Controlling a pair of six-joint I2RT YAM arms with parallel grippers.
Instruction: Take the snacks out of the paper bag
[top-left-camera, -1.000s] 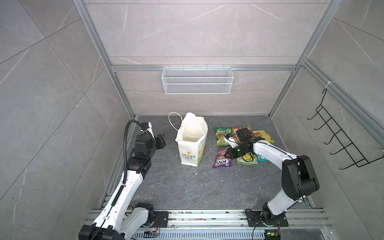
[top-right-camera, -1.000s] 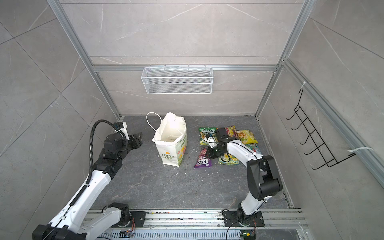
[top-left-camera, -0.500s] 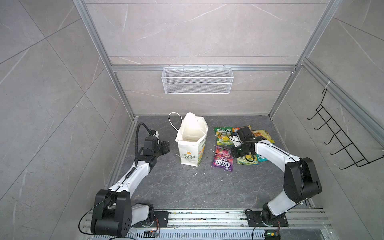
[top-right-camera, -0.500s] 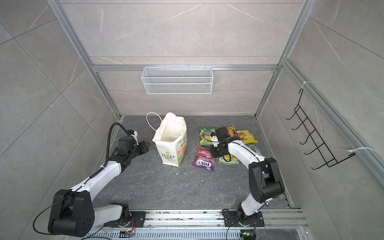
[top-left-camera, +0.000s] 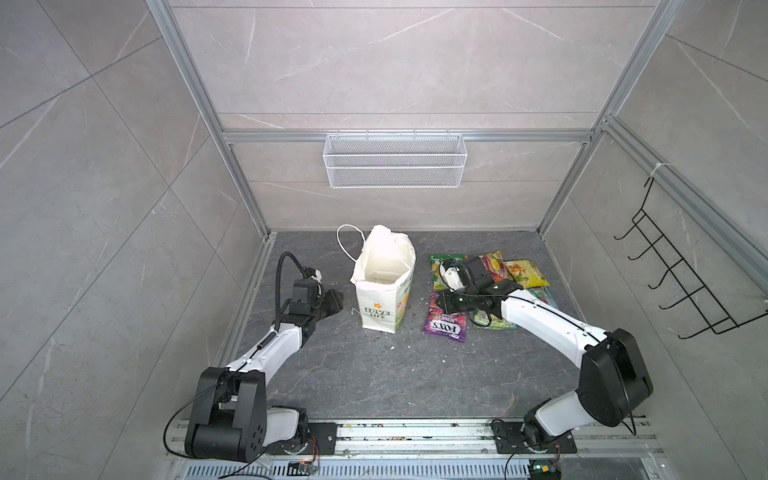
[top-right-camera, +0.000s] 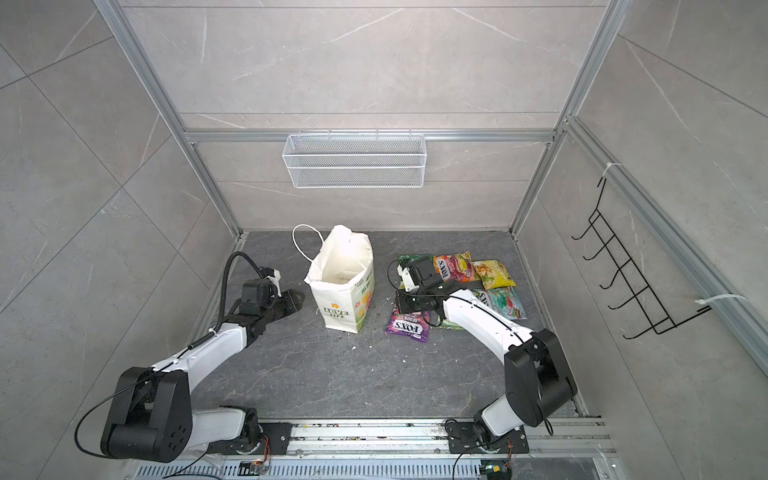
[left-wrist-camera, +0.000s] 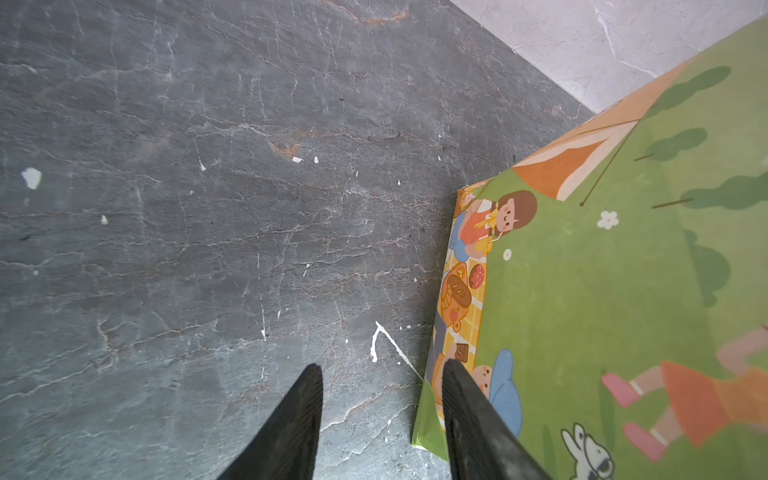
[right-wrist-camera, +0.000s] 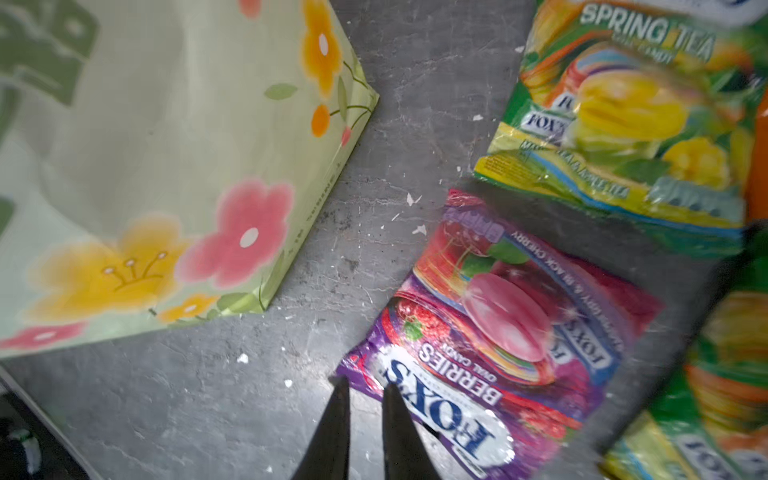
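Note:
The white paper bag (top-left-camera: 384, 286) (top-right-camera: 340, 291) stands upright and open; its white inside and printed outside show. Right of it the snacks lie flat on the floor: a purple pouch (top-left-camera: 446, 326) (right-wrist-camera: 498, 332), a green-yellow one (right-wrist-camera: 623, 124), an orange one (top-left-camera: 492, 266), a yellow one (top-left-camera: 525, 273) and a teal one (top-right-camera: 505, 303). My right gripper (top-left-camera: 442, 305) (right-wrist-camera: 366, 383) hovers over the purple pouch's corner, open a narrow gap, with floor showing between the fingers. My left gripper (top-left-camera: 334, 300) (left-wrist-camera: 383, 365) sits low beside the bag's (left-wrist-camera: 582, 291) left bottom corner, open and holding nothing.
A white wire basket (top-left-camera: 395, 160) hangs on the back wall and a black hook rack (top-left-camera: 685, 282) on the right wall. Metal frame posts edge the dark stone floor. The arms' base rail (top-left-camera: 415, 432) runs along the front. White crumbs dot the floor.
The left arm dropped from raised to low and reached toward the bag's base, its jaws narrowing. The purple pouch turned and settled flat on the floor under the right gripper.

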